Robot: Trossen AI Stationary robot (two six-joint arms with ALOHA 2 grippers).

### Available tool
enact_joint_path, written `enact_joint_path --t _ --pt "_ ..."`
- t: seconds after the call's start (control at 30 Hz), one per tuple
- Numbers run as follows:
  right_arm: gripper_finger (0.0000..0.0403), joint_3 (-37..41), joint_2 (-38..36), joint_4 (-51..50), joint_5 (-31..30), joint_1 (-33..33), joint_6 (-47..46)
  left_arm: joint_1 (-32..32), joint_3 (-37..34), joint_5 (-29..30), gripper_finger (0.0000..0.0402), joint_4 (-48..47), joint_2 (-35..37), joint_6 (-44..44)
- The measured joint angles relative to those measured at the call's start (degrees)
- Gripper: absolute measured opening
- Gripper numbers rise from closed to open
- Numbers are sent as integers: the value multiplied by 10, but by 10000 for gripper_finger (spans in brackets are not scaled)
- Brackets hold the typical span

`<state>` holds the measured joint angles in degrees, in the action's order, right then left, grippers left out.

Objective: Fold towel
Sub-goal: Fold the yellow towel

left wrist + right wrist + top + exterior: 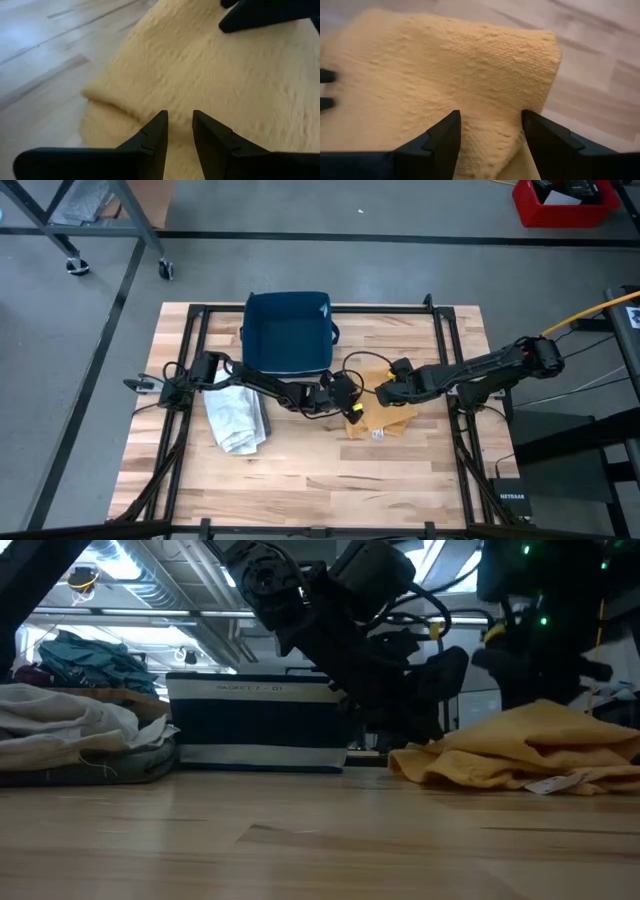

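Note:
A yellow towel (392, 416) lies crumpled in a low heap on the wooden table, right of centre, with a white tag (555, 783) at its near edge. My left gripper (348, 396) reaches in from the left to the towel's left side. In its wrist view the fingers (180, 125) stand a narrow gap apart with yellow cloth between them. My right gripper (384, 393) comes from the right over the towel's far-right part. It is part open (490, 125) above the cloth near a corner (552, 50). My left gripper pinches the yellow towel at its left side, slanting down from the table's left. A raised fold (107, 102) runs up to the fingers. One layer or several, I cannot tell. The towel lies on the table, slack.
A dark blue basket (288, 330) stands at the table's far side, just behind both grippers. A grey-white heap of cloth (237, 418) lies on the table's left part. Bare wood shows along the near edge (320, 490).

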<state>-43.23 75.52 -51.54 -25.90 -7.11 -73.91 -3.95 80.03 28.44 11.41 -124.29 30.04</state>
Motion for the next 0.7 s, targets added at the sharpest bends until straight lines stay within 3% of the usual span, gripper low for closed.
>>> enact_joint_path --t 0.33,0.57,0.7 --pt "216 75 0 115 15 47 9 0 0 0 81 -34 0 0" --pt "216 42 -16 86 -39 45 11 0 0 1 81 -33 0 0" --pt "216 -6 -46 16 -73 45 12 0 0 1 81 -31 0 1"
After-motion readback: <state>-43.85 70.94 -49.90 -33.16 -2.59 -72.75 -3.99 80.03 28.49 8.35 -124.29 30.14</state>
